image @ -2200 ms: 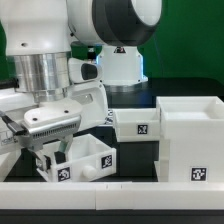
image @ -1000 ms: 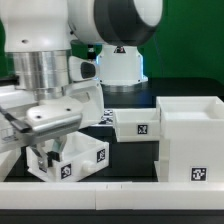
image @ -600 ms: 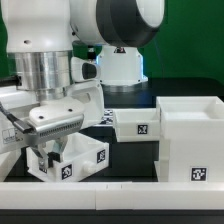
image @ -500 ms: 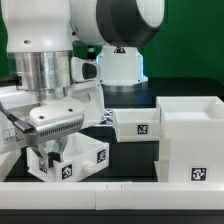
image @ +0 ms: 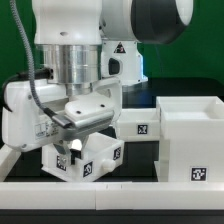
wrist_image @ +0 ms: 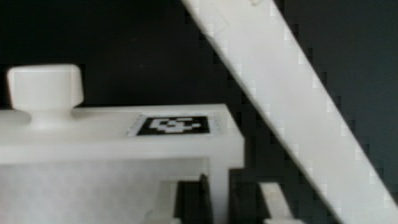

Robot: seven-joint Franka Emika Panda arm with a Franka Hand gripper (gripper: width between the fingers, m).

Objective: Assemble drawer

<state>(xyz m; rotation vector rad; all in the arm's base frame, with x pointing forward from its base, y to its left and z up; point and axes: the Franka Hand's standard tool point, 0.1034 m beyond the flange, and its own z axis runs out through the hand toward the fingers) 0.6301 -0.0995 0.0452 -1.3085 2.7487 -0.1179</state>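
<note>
A small white open-top tray (image: 92, 160) with tags on its walls sits on the black table at the exterior view's left. My gripper (image: 72, 148) reaches down into it from above and is shut on one of its walls. In the wrist view the tray's wall (wrist_image: 107, 150) carries a tag (wrist_image: 175, 125) and a round knob (wrist_image: 45, 92), and my gripper (wrist_image: 217, 200) has a dark finger on each side of the thin wall. A second tray (image: 135, 125) stands against the large boxy housing (image: 190, 140) at the exterior view's right.
A low white rail (image: 110, 195) runs along the table's front edge. A white bar (wrist_image: 267, 80) crosses the wrist view diagonally. The robot's base (image: 120, 65) stands behind the trays, before a green backdrop.
The arm has swung toward the exterior view's right and turned at the wrist. The small tray in the gripper has shifted a little to the right and turned with it.
</note>
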